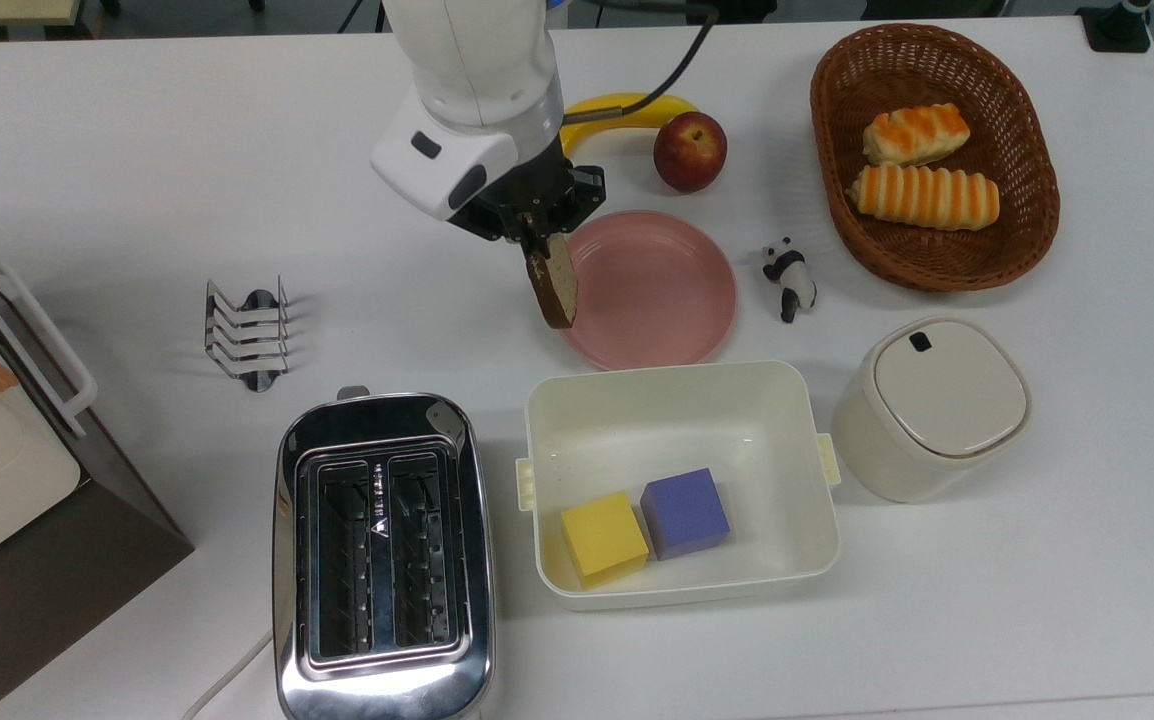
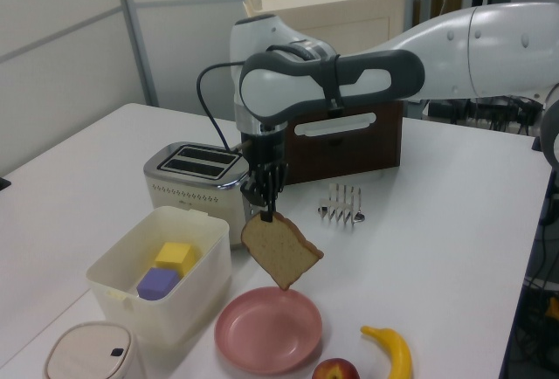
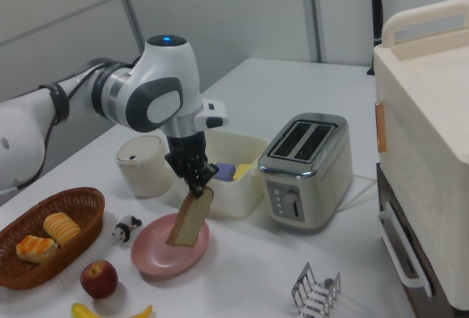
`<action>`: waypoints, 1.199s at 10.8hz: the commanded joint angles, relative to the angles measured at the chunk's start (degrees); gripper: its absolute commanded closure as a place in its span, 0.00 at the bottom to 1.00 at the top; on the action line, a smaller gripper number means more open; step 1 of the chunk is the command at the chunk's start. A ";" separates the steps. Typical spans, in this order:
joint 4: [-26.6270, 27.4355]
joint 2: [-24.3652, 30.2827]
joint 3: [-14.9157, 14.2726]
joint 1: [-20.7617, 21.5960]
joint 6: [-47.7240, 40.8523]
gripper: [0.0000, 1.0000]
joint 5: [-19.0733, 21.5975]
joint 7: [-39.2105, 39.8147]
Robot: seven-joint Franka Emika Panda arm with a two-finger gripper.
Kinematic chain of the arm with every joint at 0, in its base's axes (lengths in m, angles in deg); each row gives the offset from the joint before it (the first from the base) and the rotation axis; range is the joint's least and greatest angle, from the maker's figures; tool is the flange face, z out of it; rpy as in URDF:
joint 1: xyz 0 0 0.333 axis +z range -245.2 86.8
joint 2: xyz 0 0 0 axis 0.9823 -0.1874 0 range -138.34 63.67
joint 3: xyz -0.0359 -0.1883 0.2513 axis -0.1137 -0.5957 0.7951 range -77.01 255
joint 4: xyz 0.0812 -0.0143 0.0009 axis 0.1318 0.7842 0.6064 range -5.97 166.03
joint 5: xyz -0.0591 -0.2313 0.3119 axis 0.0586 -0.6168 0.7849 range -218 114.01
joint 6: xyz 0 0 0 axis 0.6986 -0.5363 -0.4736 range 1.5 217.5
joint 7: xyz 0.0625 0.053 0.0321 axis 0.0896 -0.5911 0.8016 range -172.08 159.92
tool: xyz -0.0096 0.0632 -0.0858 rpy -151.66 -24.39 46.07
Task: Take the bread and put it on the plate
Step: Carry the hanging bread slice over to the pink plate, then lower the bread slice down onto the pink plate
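Fingers [image 2: 265, 205] are pinched tight on the top edge of the bread [image 2: 281, 251], so the gripper [image 1: 535, 237] has it dangling tilted over the pink plate's [image 1: 667, 300] edge, not touching.

Bright, even overhead lighting w/ soft, faint shadows under the toast rack [image 1: 247, 335] at mid-left of the top view. Strong specular glare on the chrome toaster [image 1: 382, 560] at lower centre of the top view. White table [image 1: 1037, 560] near overexposed. Softer detail in left and right views; no evident motion blur.
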 commanded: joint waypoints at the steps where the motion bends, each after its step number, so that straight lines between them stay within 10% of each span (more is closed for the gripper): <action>1: 1.75 0.31 -0.38 1.76 -1.05 1.00 -0.96 1.29; 13: 1.75 -2.24 0.85 6.33 -0.70 1.00 3.25 1.20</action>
